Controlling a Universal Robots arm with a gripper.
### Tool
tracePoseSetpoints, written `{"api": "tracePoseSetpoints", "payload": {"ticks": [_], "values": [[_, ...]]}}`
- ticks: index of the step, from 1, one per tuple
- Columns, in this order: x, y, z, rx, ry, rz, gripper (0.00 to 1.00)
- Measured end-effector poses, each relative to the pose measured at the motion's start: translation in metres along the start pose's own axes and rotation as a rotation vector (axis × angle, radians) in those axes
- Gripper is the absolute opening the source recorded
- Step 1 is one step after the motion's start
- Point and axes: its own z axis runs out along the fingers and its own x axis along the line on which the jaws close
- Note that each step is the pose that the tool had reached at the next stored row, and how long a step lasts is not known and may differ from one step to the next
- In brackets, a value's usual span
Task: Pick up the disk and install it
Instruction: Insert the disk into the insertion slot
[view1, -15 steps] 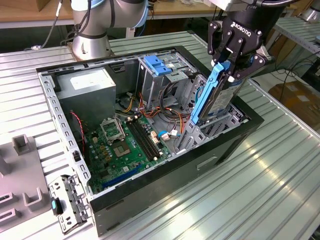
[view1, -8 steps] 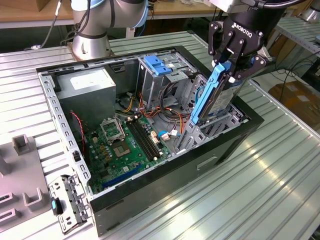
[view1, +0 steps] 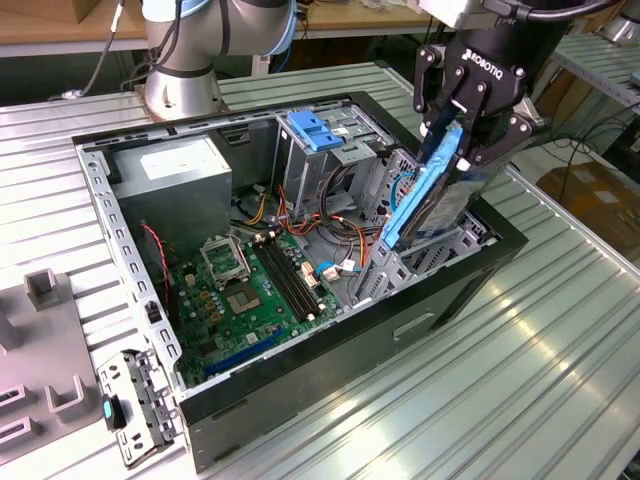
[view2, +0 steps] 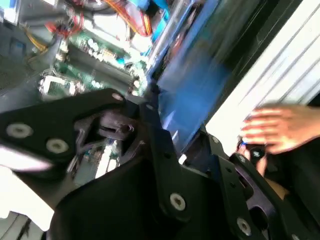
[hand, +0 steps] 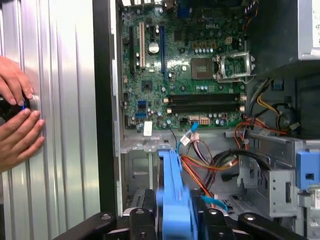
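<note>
Gripping a flat grey-silver hard disk edged with a bright blue plastic rail frame (view1: 418, 200), my black robot gripper (view1: 455, 150) has its jaws clamped on the disk's upper end. I see the disk tilted, its lower end at the metal drive cage (view1: 400, 265) on the exterior view's right of the open black computer case (view1: 450, 295), near the green motherboard (view1: 235, 295). In the first wrist view, a person's hands (hand: 17, 137) lie on the ribbed metal table (hand: 65, 100) beside the case.
</note>
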Motion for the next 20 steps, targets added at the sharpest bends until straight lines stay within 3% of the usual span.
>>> {"api": "tracePoseSetpoints", "payload": {"ticks": [1, 4, 6, 11, 17, 20], "values": [[-0.0001, 0.0000, -0.0002, 0.0000, 0.0004, 0.000, 0.45], [-0.0001, 0.0000, -0.0001, 0.0000, 0.0008, 0.000, 0.45], [0.0000, -0.0001, -0.0046, -0.0001, 0.0002, 0.000, 0.45], [0.0005, -0.0004, -0.0237, -0.0002, -0.0008, 0.000, 0.45], [0.0006, -0.0005, -0.0288, -0.0009, -0.0013, 0.000, 0.45], [0.0008, -0.0006, -0.0359, -0.0016, -0.0020, 0.000, 0.45]]}}
